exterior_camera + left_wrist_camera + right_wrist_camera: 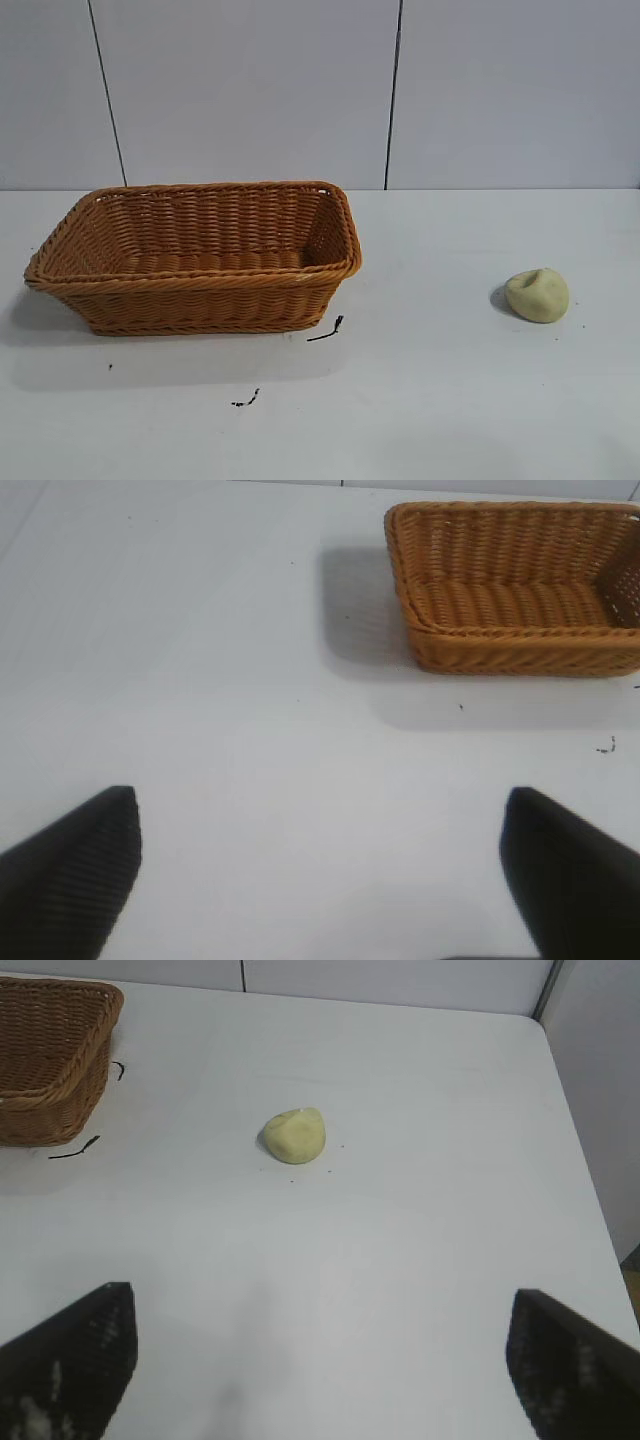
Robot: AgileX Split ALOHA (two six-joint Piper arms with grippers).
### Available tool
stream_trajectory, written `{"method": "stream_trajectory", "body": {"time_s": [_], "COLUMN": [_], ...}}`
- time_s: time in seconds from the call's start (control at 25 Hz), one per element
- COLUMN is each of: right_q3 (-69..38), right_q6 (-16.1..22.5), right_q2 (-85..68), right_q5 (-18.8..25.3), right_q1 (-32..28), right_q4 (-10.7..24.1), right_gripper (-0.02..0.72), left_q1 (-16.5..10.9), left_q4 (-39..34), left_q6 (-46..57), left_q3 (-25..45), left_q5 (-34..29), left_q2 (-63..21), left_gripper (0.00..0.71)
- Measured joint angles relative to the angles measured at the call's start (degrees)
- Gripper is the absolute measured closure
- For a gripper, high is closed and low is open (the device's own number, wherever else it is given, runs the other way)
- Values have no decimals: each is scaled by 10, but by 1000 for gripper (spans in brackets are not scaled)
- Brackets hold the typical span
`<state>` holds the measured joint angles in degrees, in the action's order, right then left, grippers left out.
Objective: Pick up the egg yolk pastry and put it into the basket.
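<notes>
The egg yolk pastry [538,295], a small pale yellow dented lump, lies on the white table at the right; it also shows in the right wrist view [295,1136]. The orange-brown wicker basket [195,280] stands empty at the left; it also shows in the left wrist view [520,635] and at the edge of the right wrist view [50,1055]. Neither arm shows in the exterior view. My right gripper [320,1360] is open and empty, well short of the pastry. My left gripper [320,870] is open and empty over bare table, away from the basket.
Small black scraps lie on the table in front of the basket [326,331] [246,399]. The table's edge and a grey wall run along one side in the right wrist view [590,1160]. A panelled wall stands behind the table.
</notes>
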<state>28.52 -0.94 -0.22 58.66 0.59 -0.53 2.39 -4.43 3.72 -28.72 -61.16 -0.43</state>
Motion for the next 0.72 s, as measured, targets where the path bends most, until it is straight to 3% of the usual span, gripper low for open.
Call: {"method": "stream_trajectory", "body": {"time_s": [0.56,0.72], "right_q3": [0,16], "right_q6": [0,0], "right_q2": [1,88], "right_q5": [0,-5], "right_q1": [0,0], "right_q4": [0,-4], "right_gripper": [10,10], "left_q1": [0,0], "left_q4": [0,0], "left_q6": [0,0], "left_q3": [0,0], "left_q5": [0,0], "left_q2": [0,0], "left_gripper": [14,14]}}
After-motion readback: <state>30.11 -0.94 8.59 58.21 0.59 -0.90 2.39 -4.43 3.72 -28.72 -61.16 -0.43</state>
